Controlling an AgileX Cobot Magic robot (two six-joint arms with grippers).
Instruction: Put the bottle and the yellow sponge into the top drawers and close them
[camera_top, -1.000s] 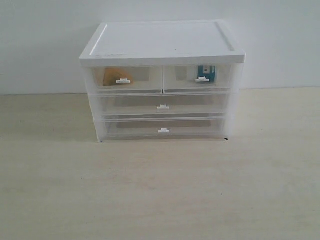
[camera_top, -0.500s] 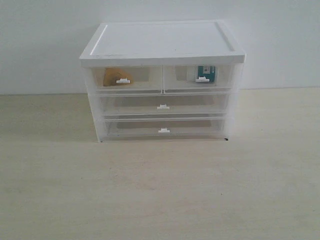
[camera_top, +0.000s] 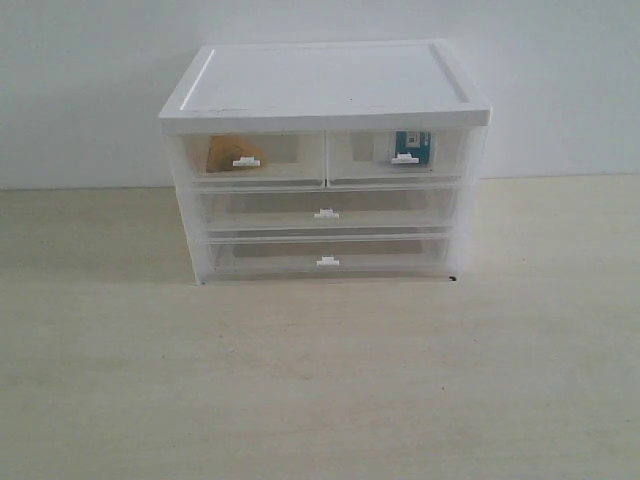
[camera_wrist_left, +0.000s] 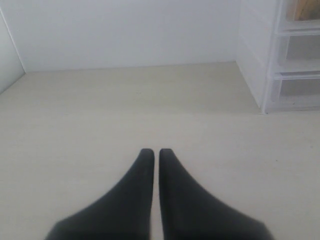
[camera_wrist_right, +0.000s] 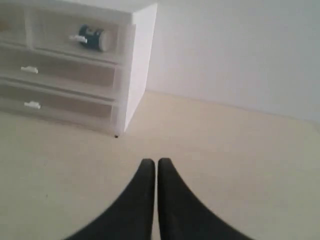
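Bottle: the bottle (camera_top: 411, 147) sits in the right top drawer (camera_top: 352, 158).
Sponge: the yellow sponge (camera_top: 230, 155) lies in the left top drawer (camera_top: 290, 152).
Drawers: both fronts look flush with the cabinet (camera_top: 325, 90); you can judge the task done.
Left arm: your left gripper (camera_wrist_left: 155, 151) is pinched together, empty, above the table (camera_top: 320, 380).
Right arm: your right gripper (camera_wrist_right: 154, 161) is closed on nothing.
Risk: reach in and a tip could catch a handle (camera_top: 406, 158), dragging a drawer out.
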